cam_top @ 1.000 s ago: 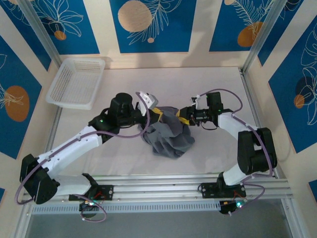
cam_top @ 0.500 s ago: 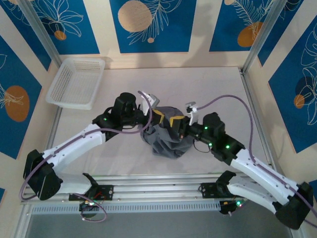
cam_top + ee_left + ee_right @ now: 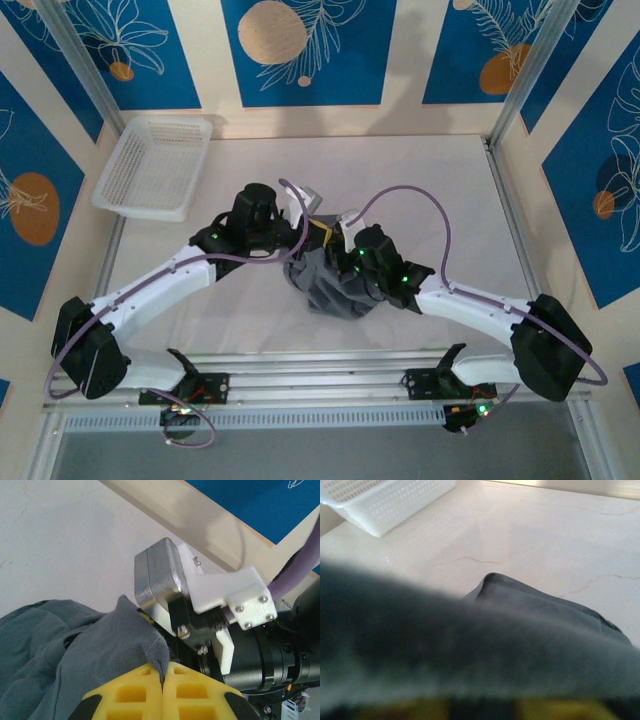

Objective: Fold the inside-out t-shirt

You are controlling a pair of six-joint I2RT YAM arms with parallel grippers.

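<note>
Over the bunched slate-grey cloth t-shirt (image 3: 335, 292) both arms bend inward. The left gripper (image 3: 162, 672) pinches a fold. The right gripper (image 3: 345, 268) is cloth-buried, its jaws unreadable.

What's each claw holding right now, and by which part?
Left claw: shut on a bunched fold of the grey t-shirt, pinched between its yellow pads. Right claw: cloth drapes over it; hold cannot be told.

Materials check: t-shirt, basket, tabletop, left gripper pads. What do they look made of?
T-shirt: soft matte grey knit, probably cotton jersey; limp folds, fine knit texture.
Basket: white moulded plastic by the look; perforated mesh walls.
Tabletop: pale, matte, faint vein-like cracks; stone or stone-look laminate, unclear.
Left gripper pads: yellow, moulded waffle recesses; plastic or rubber, can't tell.
</note>
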